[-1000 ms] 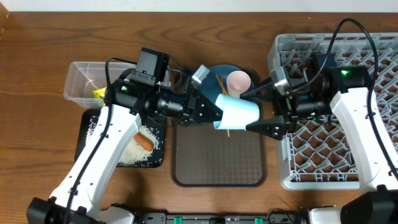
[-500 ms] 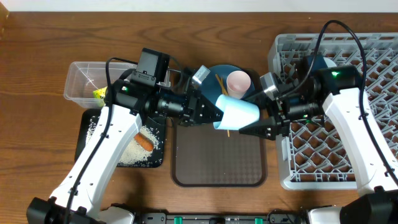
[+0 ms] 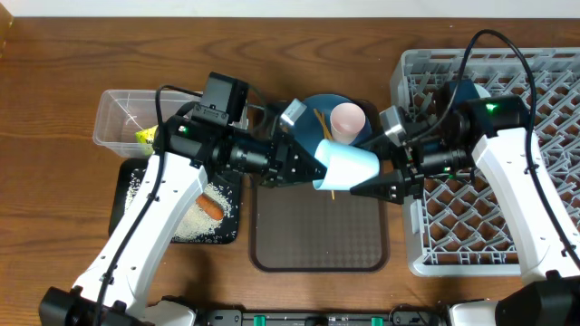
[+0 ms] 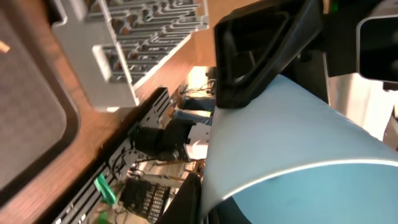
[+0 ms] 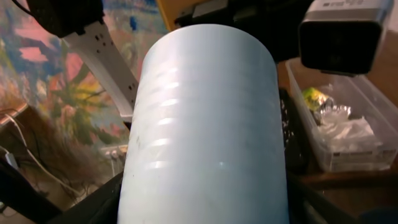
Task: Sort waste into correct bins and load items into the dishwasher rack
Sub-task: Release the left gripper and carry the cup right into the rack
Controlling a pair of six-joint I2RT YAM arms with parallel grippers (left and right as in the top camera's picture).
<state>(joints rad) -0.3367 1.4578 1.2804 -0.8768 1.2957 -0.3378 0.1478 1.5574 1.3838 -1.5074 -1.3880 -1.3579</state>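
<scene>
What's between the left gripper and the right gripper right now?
The light blue cup, sideways above the brown tray: the left gripper is shut on its rim and the right gripper flanks its base. The overhead view shows it.

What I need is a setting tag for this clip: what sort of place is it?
Likely a robotics lab's mock dish-clearing station: left gripper and right gripper hold a cup over a wooden table bearing a dishwasher rack, serving tray and waste tub.

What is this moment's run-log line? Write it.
light blue cup: midair over brown tray; left end effector: gripping rim; right end effector: gripping base
</scene>
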